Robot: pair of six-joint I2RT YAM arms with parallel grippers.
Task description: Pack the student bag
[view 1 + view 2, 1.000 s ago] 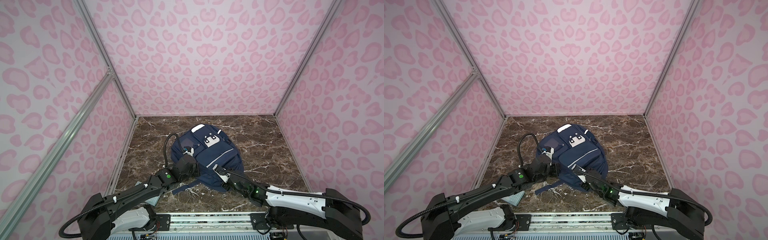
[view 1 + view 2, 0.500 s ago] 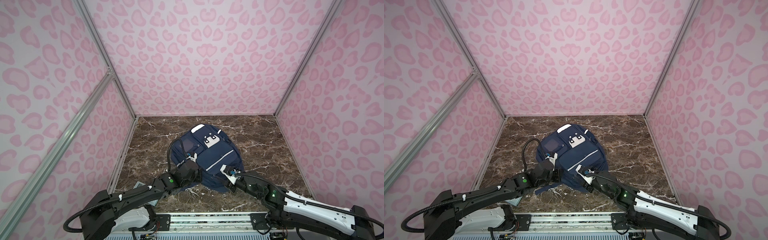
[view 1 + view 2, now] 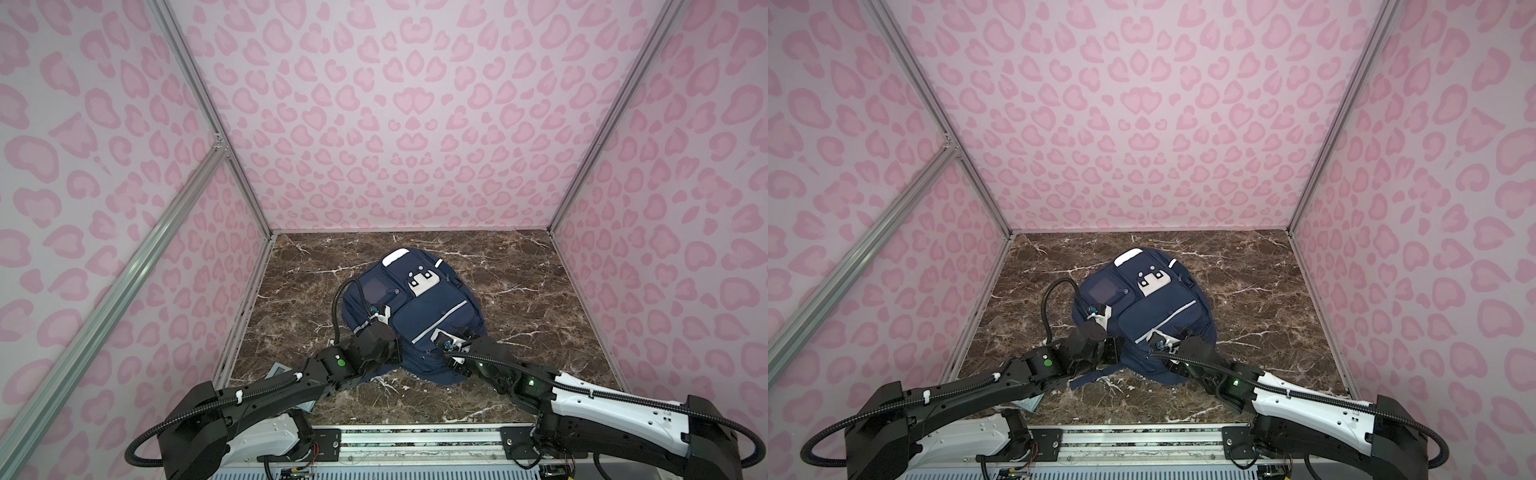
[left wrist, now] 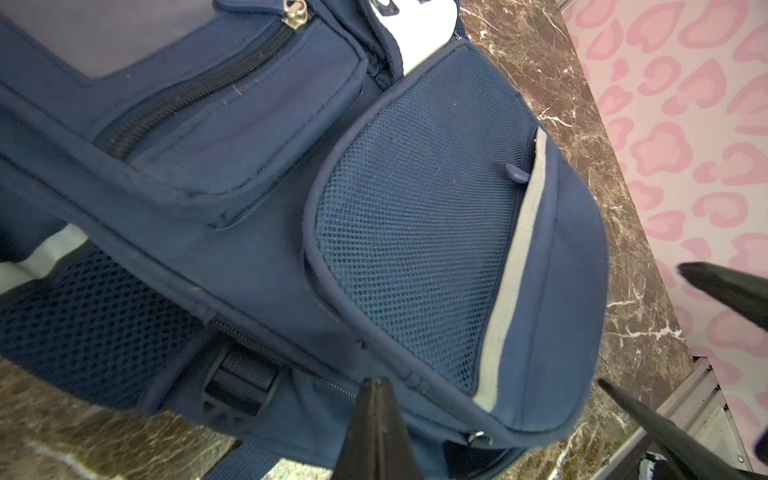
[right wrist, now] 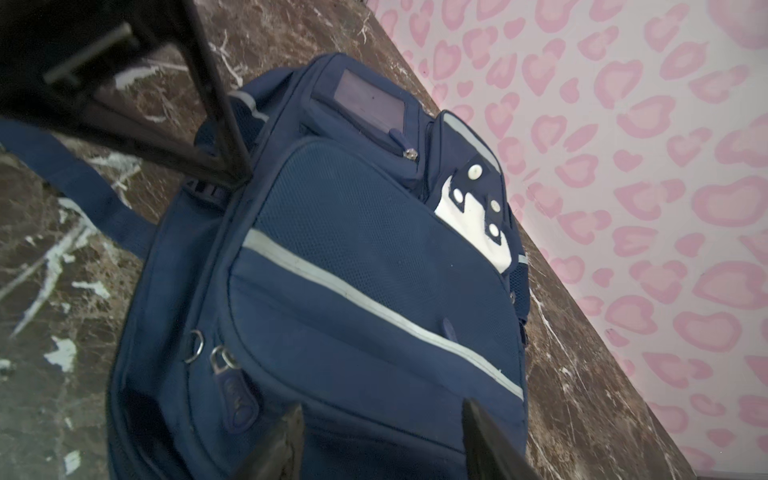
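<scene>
Shows the student bag (image 3: 432, 316) lying centre frame on the marble tabletop (image 3: 540, 291) in both top views. Finds left gripper (image 4: 376, 395) jaws closed, tips pressed against the bag's zip seam. Finds right gripper (image 5: 382, 409) jaws parted, empty, at the bag's lower edge.

In both top views the two arms reach in low and almost flat from the 6 o'clock side. The left arm (image 3: 266, 390) runs from about 7 o'clock toward 1 o'clock, with its wrist (image 3: 376, 332) tipped downward. The left hand (image 4: 376, 386) has its fingers (image 4: 376, 428) pressed together into a single point. The right arm (image 3: 602, 399) runs from about 5 o'clock toward 10 o'clock. The right hand (image 5: 382, 405) has its two fingers spread well apart. The two hands sit near each other without touching.
</scene>
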